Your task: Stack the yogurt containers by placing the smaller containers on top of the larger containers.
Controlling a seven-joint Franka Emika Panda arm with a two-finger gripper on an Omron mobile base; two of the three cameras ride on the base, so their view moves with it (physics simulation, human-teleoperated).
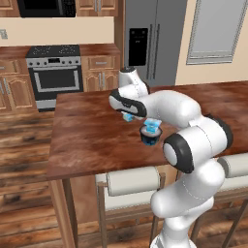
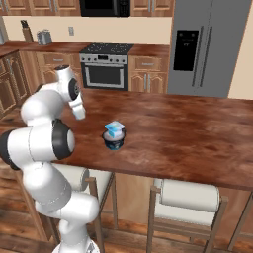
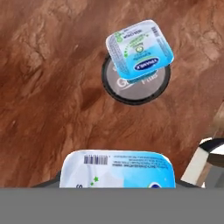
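Your gripper (image 1: 127, 114) is holding a barcoded cup (image 3: 118, 169); ahead, another cup (image 3: 140, 49) is sitting on the tub (image 3: 114, 83), fine print too blurred to read.

Even, bright rendered light with no clear source; the brown wooden countertop (image 1: 92, 131) shows faint sheen and barely any shadows. All views are soft and low-resolution (hand view clearest).

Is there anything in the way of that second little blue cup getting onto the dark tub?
Only the stack itself: one small cup already sits on the dark tub, covering most of its top. The second cup, close under the hand camera, has bare wooden counter between it and the tub.
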